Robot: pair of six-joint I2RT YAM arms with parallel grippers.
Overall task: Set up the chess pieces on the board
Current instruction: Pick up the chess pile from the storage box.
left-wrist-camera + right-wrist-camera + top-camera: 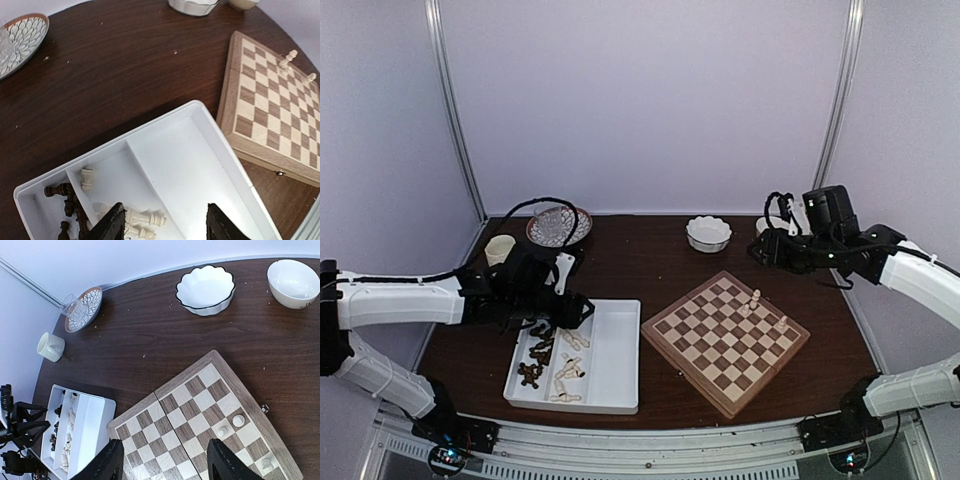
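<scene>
At the frame's left, the left arm (pixel 390 300) is wearing smooth white shells with black joints; the right arm (pixel 920 278), at the right edge, is matching it. A thin black cable (pixel 542 200) is arching above the left wrist. Matte black tapered fingers (pixel 112 225) are framing each wrist view's bottom edge.

Checkered wooden board (pixel 725 343) lies flat. Three cream chess pieces (pixel 754 299) stand upright near its right edge. Remaining pieces (pixel 565 375) lie tumbled in white tray (pixel 615 360).
</scene>
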